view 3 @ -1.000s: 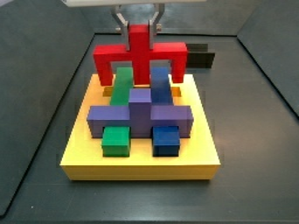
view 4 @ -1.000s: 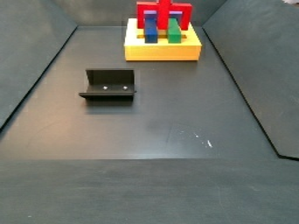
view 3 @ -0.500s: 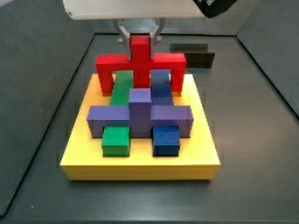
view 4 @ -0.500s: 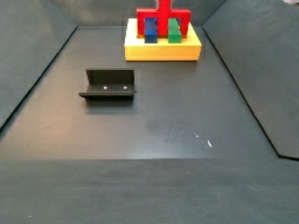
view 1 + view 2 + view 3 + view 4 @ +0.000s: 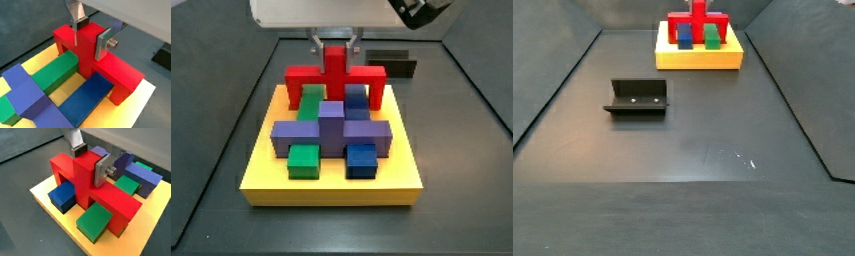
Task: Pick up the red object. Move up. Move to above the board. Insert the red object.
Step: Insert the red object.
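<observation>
Red object point(image 5: 334, 76) — prongs down on the board point(image 5: 334, 182) at its 12 o'clock edge | gripper point(image 5: 91, 36) clamped on its upright centre prong | fixture point(image 5: 637, 97) — well apart

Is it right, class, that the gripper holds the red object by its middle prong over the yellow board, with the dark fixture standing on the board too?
Not quite. The gripper does hold the red object by its middle prong over the board. But the fixture stands on the floor, well apart from the board, as a side view shows.
</observation>
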Motion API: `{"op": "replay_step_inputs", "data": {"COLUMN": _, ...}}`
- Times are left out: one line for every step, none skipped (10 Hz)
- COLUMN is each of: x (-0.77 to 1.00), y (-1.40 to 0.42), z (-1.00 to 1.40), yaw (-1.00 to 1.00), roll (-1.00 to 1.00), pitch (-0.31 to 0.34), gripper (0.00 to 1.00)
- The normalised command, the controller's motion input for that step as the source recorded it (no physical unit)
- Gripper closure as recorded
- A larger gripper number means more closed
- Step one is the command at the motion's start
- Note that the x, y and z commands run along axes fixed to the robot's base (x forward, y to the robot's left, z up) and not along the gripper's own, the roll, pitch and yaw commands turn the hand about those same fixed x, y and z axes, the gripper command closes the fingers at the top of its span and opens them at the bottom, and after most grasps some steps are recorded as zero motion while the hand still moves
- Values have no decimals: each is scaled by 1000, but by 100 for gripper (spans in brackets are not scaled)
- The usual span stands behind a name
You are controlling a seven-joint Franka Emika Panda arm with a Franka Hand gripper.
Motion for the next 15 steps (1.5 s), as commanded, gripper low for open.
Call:
{"op": "replay_step_inputs", "data": {"x": 71, "y": 0, "z": -251, "yaw": -3, "roll": 23, "pitch": 0, "gripper": 100}}
{"op": "replay_step_inputs", "data": {"x": 23, "y": 0, "z": -277, "yaw": 0, "roll": 49, "pitch": 0, "gripper": 100}}
{"op": "replay_step_inputs", "data": {"x": -9, "y": 0, "z": -260, "yaw": 0, "roll": 54, "pitch": -13, "gripper": 100}}
{"op": "replay_step_inputs", "data": {"x": -154, "y": 0, "z": -320, "yaw": 0, "roll": 76, "pitch": -10, "gripper": 100}}
{"op": "replay_step_inputs", "data": {"x": -209, "y": 0, "z": -351, "yaw": 0, "roll": 89, "pitch": -14, "gripper": 100}}
{"op": "replay_step_inputs", "data": {"x": -240, "y": 6, "z": -371, "yaw": 0, "roll": 100, "pitch": -11, "gripper": 100}}
{"op": "replay_step_inputs", "data": {"x": -237, "y": 0, "z": -329, "yaw": 0, "roll": 74, "pitch": -17, "gripper": 100}}
{"op": "replay_step_inputs", "data": {"x": -217, "y": 0, "z": -300, "yaw": 0, "roll": 70, "pitch": -14, "gripper": 100}}
{"op": "replay_step_inputs", "data": {"x": -131, "y": 0, "z": -277, "yaw": 0, "roll": 63, "pitch": -10, "gripper": 100}}
{"op": "replay_step_inputs", "data": {"x": -23, "y": 0, "z": -337, "yaw": 0, "roll": 66, "pitch": -4, "gripper": 100}}
{"op": "replay_step_inputs", "data": {"x": 0, "y": 0, "z": -594, "yaw": 0, "roll": 0, "pitch": -103, "gripper": 100}}
{"op": "replay_step_inputs", "data": {"x": 0, "y": 0, "z": -743, "yaw": 0, "roll": -33, "pitch": -206, "gripper": 100}}
{"op": "replay_step_inputs", "data": {"x": -37, "y": 0, "z": -771, "yaw": 0, "roll": -29, "pitch": -243, "gripper": 100}}
{"op": "replay_step_inputs", "data": {"x": -3, "y": 0, "z": -723, "yaw": 0, "roll": 0, "pitch": -154, "gripper": 100}}
{"op": "replay_step_inputs", "data": {"x": 0, "y": 0, "z": -680, "yaw": 0, "roll": 81, "pitch": 0, "gripper": 100}}
